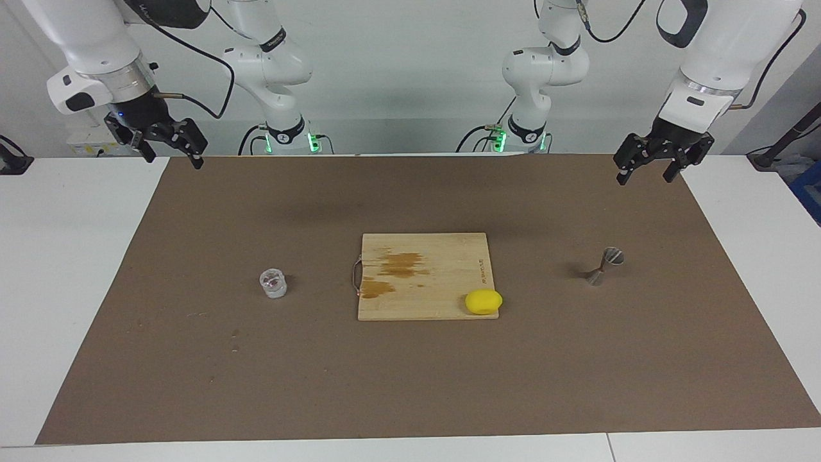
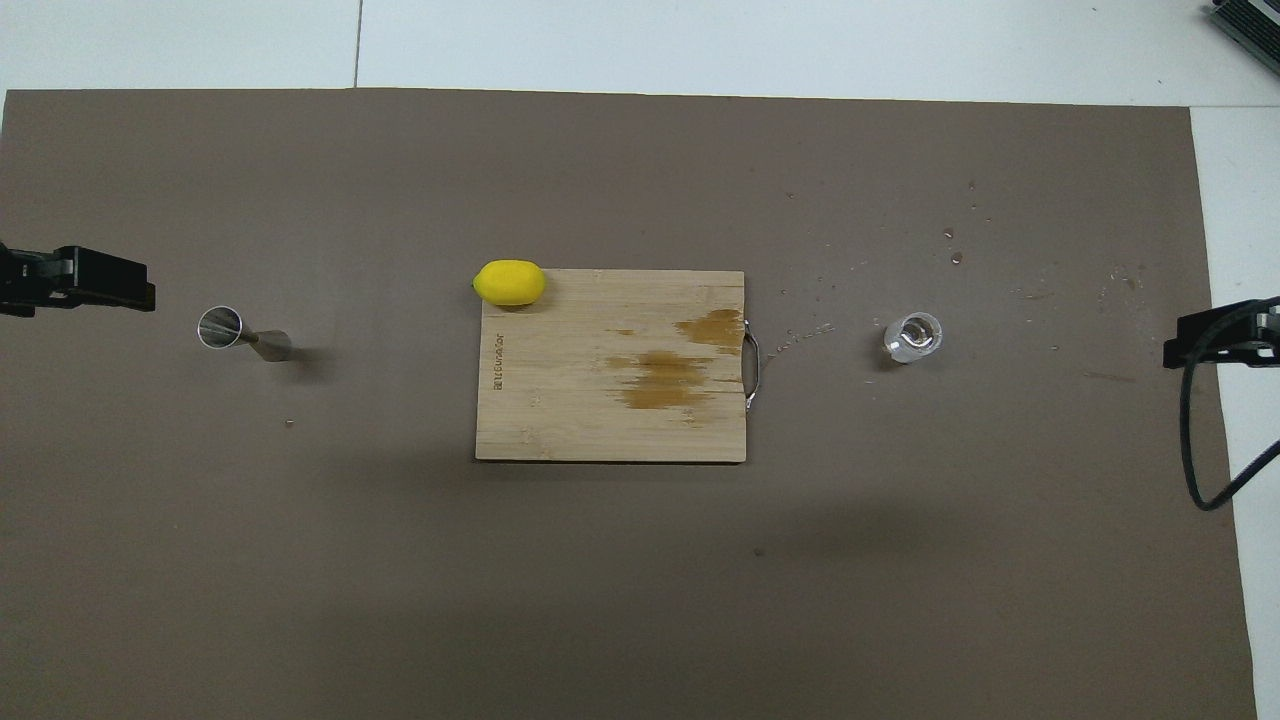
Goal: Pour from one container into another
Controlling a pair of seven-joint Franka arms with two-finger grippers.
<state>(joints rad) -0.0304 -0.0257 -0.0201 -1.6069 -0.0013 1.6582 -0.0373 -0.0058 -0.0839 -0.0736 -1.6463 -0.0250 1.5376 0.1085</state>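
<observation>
- A brown mat (image 1: 410, 385) covered the white table, with a wooden cutting board (image 1: 423, 276) at its middle and a lemon (image 1: 483, 301) on one corner of it.
- We found the glass cup (image 1: 273, 283) upright on the mat toward the right arm's end, and the metal jigger (image 1: 605, 265) upright toward the left arm's end.
- We saw the right gripper (image 1: 168, 146) and left gripper (image 1: 654, 160) raised over the mat's two ends, fingers spread, holding nothing.
- We judged the cup heavy for its size, rigid, slick and breakable, best pinched across its thick walls at mid-height; the jigger looked light and tippy.
</observation>
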